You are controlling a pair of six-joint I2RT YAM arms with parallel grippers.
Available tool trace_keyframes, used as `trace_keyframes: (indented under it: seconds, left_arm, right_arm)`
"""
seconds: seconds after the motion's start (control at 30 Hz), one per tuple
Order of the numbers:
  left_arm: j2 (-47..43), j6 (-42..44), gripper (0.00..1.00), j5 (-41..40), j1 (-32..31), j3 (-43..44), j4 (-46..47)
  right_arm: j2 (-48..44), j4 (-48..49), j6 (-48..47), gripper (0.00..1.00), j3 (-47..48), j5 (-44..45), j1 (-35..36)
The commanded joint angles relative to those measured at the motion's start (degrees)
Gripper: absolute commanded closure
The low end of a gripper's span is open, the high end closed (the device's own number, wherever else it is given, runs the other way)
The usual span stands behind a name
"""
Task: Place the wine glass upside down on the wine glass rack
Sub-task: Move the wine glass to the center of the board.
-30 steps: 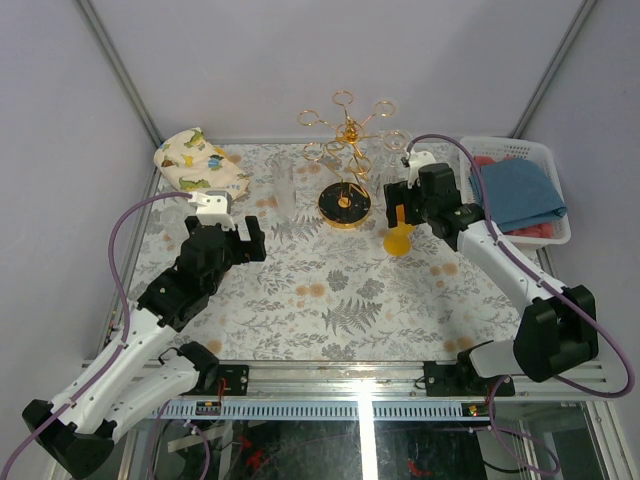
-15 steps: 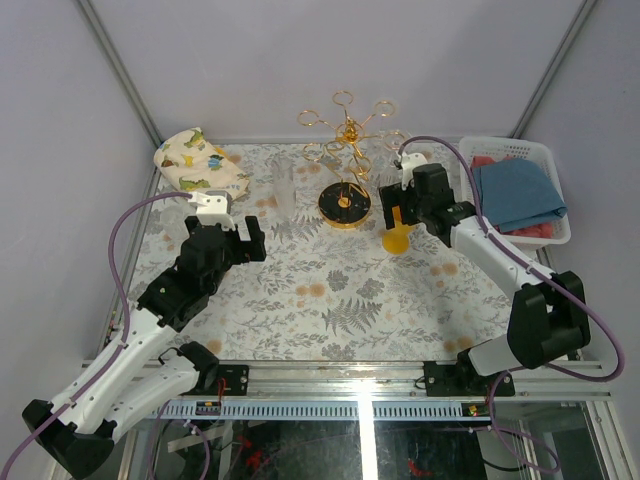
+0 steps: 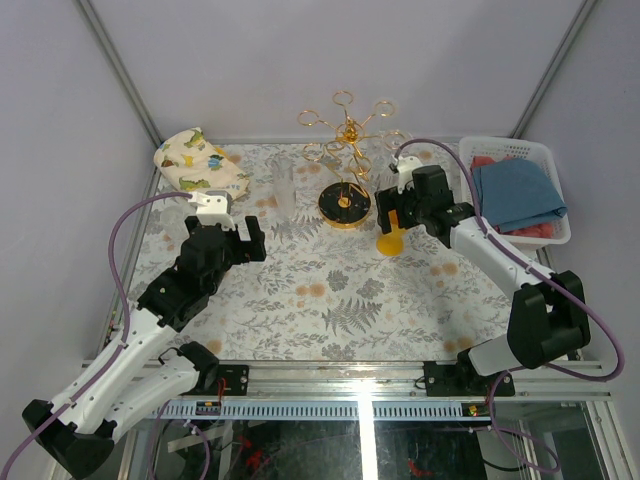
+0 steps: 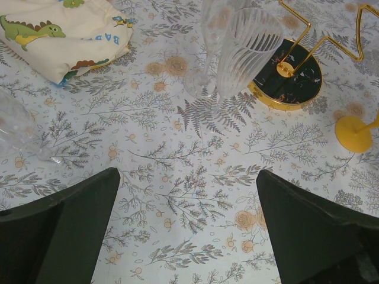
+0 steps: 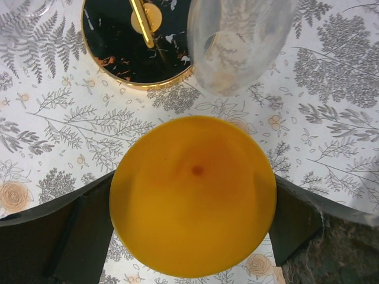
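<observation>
The yellow wine glass (image 3: 390, 243) stands on its foot (image 4: 353, 133) right of the rack's black, gold-rimmed base (image 3: 344, 205). The gold wine glass rack (image 3: 345, 130) rises behind it with ring-ended arms. My right gripper (image 3: 399, 215) hangs over the glass, open. In the right wrist view the round yellow bowl (image 5: 192, 195) fills the gap between the two fingers (image 5: 77, 231). I cannot tell whether they press on it. The rack's base (image 5: 118, 47) lies just beyond. My left gripper (image 3: 243, 232) is open over bare tablecloth (image 4: 188, 177), far left of the rack.
Clear ribbed glasses (image 3: 285, 190) stand left of the rack base (image 4: 290, 77), and another clear glass (image 5: 237, 41) is next to the yellow one. A dinosaur-print cloth (image 3: 195, 160) lies at the back left. A white basket (image 3: 480, 145) holding blue cloth sits at the right.
The right gripper has shifted a little to the left, and the yellow glass's foot has shifted left with it. The left arm has not moved.
</observation>
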Motion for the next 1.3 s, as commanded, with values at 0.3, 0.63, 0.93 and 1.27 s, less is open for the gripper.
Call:
trace_keyframes:
  seconds: [0.3, 0.63, 0.93, 1.27]
  left_arm:
    - [-0.3, -0.2, 0.0, 0.5, 0.4, -0.6, -0.1]
    - [-0.2, -0.3, 0.0, 0.6, 0.4, -0.6, -0.2]
    - [-0.3, -0.3, 0.0, 0.6, 0.4, -0.6, -0.2]
    - [-0.1, -0.3, 0.0, 0.6, 0.4, -0.6, -0.1]
  right_arm:
    - [-5.4, 0.6, -1.2, 0.0, -2.5, -2.2, 6.1]
    - [-6.1, 0.9, -1.3, 0.0, -2.9, -1.7, 11.8]
    - [-3.9, 2.1, 0.5, 0.0, -1.9, -0.1, 19.8]
    - [0.8, 3.0, 2.9, 0.0, 1.2, 3.1, 29.7]
